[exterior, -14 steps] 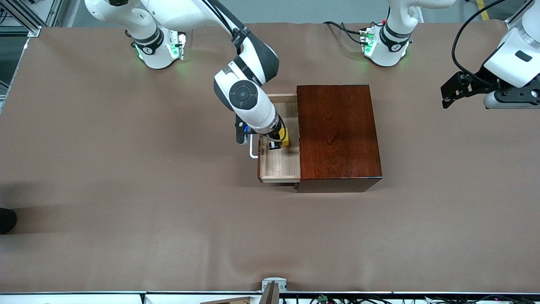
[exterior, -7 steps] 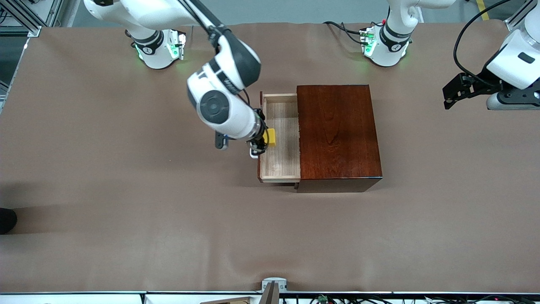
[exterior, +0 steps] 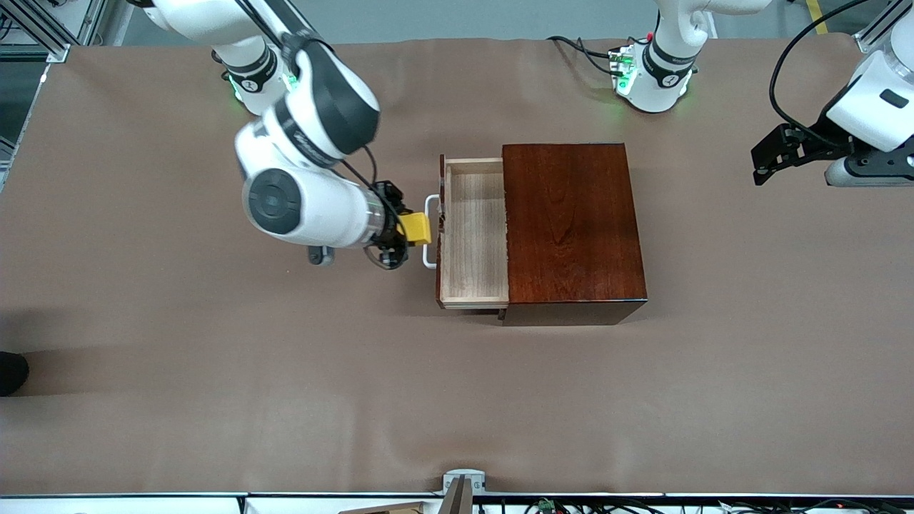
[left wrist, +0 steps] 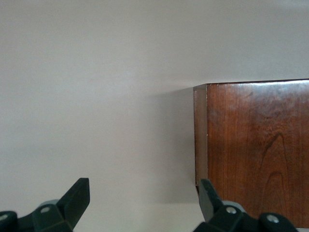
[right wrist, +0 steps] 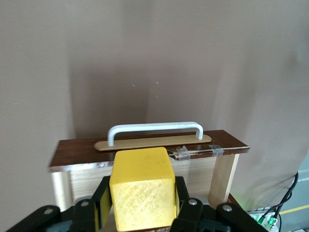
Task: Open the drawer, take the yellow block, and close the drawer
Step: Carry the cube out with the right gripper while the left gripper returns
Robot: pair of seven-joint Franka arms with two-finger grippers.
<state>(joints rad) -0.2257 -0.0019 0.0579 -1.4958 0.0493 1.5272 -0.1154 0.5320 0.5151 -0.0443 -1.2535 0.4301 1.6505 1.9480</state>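
The dark reddish-brown wooden box (exterior: 573,221) stands mid-table with its drawer (exterior: 474,235) pulled out toward the right arm's end, its light wood tray bare. The white bar handle (exterior: 428,232) shows on the drawer's front, also in the right wrist view (right wrist: 154,129). My right gripper (exterior: 413,230) is shut on the yellow block (exterior: 415,228), held in the air beside the handle, outside the drawer; the block fills the jaws in the right wrist view (right wrist: 142,188). My left gripper (exterior: 764,158) is open and empty, waiting over the table at the left arm's end; its view shows the box's corner (left wrist: 251,140).
Both arm bases (exterior: 260,86) (exterior: 653,78) stand along the table's edge farthest from the front camera. A small mount (exterior: 463,482) sits at the edge nearest that camera. Brown table cover (exterior: 214,371) lies around the box.
My right gripper has lifted the yellow block out of the drawer and carried it past the handle toward the right arm's end. The drawer stays open. The left arm has barely moved.
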